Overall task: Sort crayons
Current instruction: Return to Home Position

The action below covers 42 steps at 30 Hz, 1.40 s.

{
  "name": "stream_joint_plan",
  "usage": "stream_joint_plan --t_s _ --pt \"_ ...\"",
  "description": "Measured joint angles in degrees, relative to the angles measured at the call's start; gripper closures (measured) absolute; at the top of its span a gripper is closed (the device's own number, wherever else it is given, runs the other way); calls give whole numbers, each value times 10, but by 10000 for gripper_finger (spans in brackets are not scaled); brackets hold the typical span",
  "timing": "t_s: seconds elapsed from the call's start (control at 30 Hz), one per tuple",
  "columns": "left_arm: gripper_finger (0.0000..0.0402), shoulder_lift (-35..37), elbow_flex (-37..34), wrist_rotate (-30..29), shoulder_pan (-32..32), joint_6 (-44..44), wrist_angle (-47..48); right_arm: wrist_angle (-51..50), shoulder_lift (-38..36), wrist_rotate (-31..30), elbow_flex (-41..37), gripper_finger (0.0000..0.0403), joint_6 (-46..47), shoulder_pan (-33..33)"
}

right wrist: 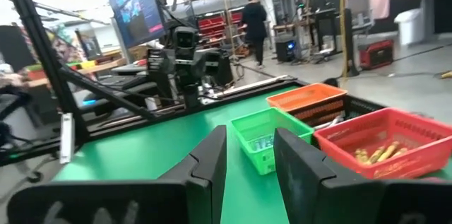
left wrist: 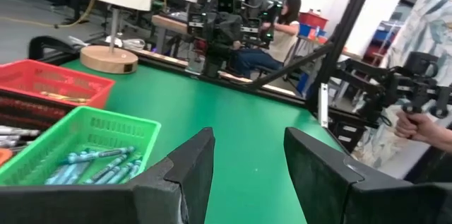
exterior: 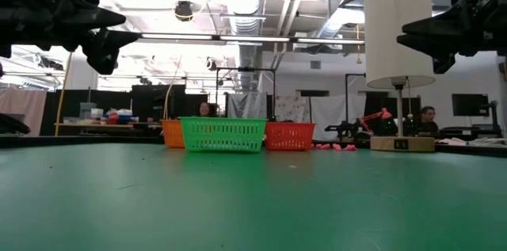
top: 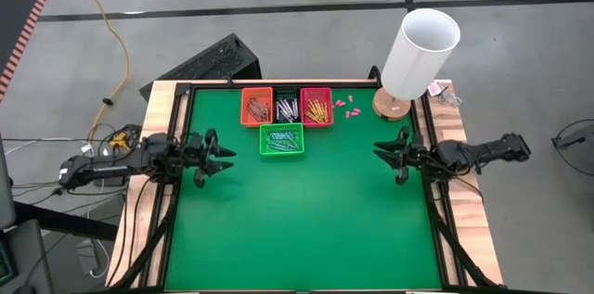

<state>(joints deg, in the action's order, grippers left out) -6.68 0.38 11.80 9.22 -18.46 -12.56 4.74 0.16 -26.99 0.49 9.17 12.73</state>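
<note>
The crayons lie sorted in small baskets at the table's far side: reddish ones in the orange basket [top: 256, 107], grey-white ones in a dark basket [top: 286, 107], orange-yellow ones in the red basket [top: 316, 107], and blue-teal ones in the green basket [top: 281, 140] just in front of the other three. My left gripper [top: 225, 154] is open and empty above the table's left side, pointing right. My right gripper [top: 380, 151] is open and empty above the right side, pointing left. Both hang clear of the table.
A lamp with a white shade [top: 419, 53] on a round wooden base [top: 392, 105] stands at the far right. A few tiny pink bits [top: 345, 106] lie beside it. People show in the room beyond the table.
</note>
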Motion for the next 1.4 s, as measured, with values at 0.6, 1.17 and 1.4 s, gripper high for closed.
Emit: stream_joint_plan --t_s 0.6,1.17,1.4 --pt "239 0 0 95 97 -22 6 -14 2 46 0 280 27 -50" --pt "239 0 0 104 97 -9 41 -15 2 46 0 280 -2 -50" --pt "239 0 0 104 97 -9 43 -15 2 46 0 280 4 -50"
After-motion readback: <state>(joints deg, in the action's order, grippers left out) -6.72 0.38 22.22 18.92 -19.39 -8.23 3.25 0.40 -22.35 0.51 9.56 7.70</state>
